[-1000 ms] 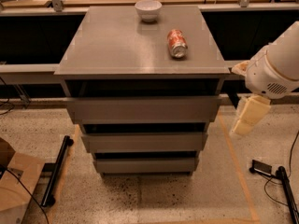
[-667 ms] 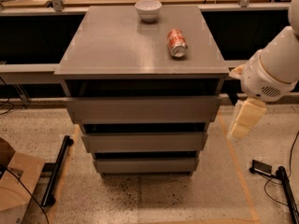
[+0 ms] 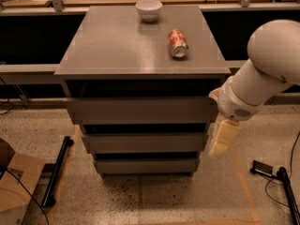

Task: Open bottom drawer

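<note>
Nearest, left of the counter's (image 3: pixel 117 50) foot, a brown cardboard box (image 3: pixel 16 186) and a black bar (image 3: pixel 56 170) lie on the speckled stone floor (image 3: pixel 154 200), which carries pale tape lines.

The bottom drawer (image 3: pixel 146 165) is the lowest of the three fronts under the counter, just above the floor, and it looks shut. It is a flat matte grey panel, the narrowest and shortest of the stack, with no handle. A dark gap runs along its top edge. I judge it stiff and fairly light, sliding straight out. The smooth face offers nothing to pinch, so the place to hook is that top lip, or the panel's right end.

The claw (image 3: pixel 219 144), cream and blunt, hangs pointing down off the counter's right front corner. It sits beside the middle drawer (image 3: pixel 145 142), above the bottom drawer's level and apart from it. Whether it is wide or narrow I cannot tell. It holds nothing that shows. Above it swells the rounded white arm (image 3: pixel 262 74).

Higher up, the top drawer (image 3: pixel 140 110) is the widest front.

On the counter's smooth grey top a red can (image 3: pixel 178 43) lies on its side, right of centre. A white bowl (image 3: pixel 149 10) stands at the far edge.
</note>
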`<action>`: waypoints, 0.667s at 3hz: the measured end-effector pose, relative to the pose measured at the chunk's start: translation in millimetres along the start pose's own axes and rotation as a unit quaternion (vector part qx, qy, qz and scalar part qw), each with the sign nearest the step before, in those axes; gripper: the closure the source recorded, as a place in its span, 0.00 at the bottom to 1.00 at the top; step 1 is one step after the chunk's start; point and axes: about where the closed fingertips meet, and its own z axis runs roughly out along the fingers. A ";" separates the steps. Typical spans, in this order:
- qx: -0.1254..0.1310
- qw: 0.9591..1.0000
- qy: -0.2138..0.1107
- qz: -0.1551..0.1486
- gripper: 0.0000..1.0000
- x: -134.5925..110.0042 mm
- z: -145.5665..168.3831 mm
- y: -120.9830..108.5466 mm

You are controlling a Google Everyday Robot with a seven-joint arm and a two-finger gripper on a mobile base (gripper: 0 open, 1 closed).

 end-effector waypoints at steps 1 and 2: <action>-0.015 1.000 -0.027 0.000 0.00 -6.9 41.3 5.3; -0.017 0.998 -0.062 0.010 0.00 -10.9 79.1 4.0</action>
